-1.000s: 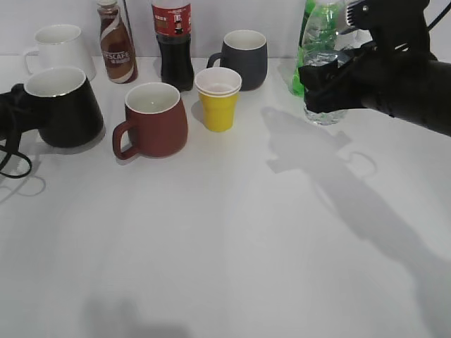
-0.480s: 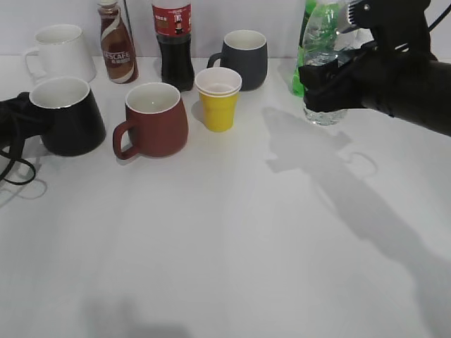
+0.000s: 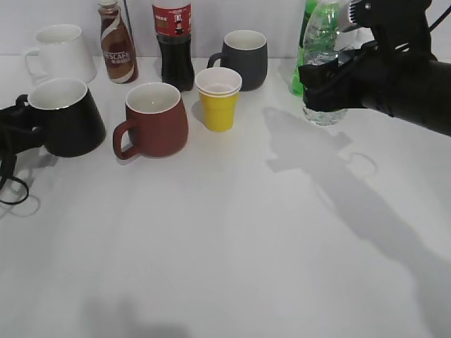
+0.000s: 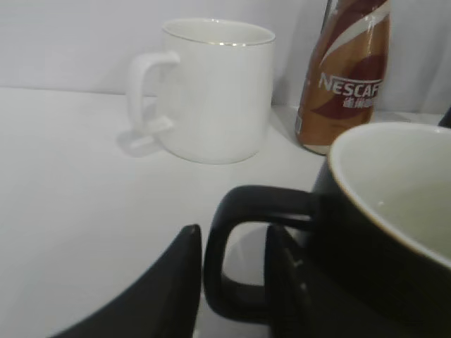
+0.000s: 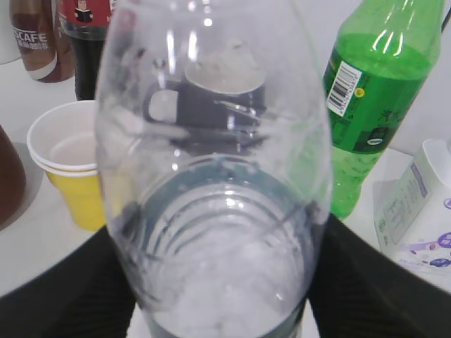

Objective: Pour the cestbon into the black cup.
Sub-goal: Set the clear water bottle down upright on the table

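The black cup (image 3: 65, 116) at the left edge of the frame has shifted a little right and forward over the last second, its handle between the opening left gripper (image 4: 232, 282) fingers. At upper right the cestbon (image 3: 323, 67) is held still above the table (image 3: 225, 246), the right gripper (image 3: 325, 88) closed around its middle, in front of the bright green soda bottle (image 5: 370, 98). Only the bottle is still held, so backing the left gripper away from the cup and setting the bottle down is probably next
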You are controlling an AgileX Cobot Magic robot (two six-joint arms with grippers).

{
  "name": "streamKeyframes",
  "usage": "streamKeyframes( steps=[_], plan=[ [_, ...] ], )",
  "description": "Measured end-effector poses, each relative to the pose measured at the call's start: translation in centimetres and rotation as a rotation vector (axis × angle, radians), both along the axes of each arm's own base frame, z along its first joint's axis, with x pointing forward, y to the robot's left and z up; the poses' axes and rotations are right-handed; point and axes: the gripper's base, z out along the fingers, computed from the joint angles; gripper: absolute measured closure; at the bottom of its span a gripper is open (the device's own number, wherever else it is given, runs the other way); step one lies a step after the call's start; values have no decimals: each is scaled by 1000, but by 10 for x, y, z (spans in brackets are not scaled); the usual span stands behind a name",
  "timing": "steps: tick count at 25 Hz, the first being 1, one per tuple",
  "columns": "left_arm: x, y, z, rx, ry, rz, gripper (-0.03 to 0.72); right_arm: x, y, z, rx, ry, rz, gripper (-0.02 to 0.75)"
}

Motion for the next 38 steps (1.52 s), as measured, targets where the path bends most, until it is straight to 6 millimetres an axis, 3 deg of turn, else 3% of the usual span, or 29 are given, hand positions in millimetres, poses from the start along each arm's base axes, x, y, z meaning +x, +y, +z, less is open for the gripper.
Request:
streamKeyframes(
  steps=[7,11,16,23,29,34,38],
  plan=[
    [-19,0,-3,-6,30,9,445,0,-1,0,32,14,-19,256],
    [-30,0,4,-6,26,9,445,5,-12,-3,84,39,-95,256],
    [-45,0,18,-7,-1,16,445,19,-28,-30,77,90,-177,256],
    [-65,-1,31,-4,-29,3,444,30,-21,-67,122,99,-162,256],
    [-69,-2,35,2,-43,-10,444,31,-16,-75,129,94,-108,256],
    [-70,-2,36,2,-44,-10,444,32,-16,-76,134,91,-111,173],
    [-70,-3,35,3,-44,-13,444,32,-16,-75,141,80,-113,152]
  ],
)
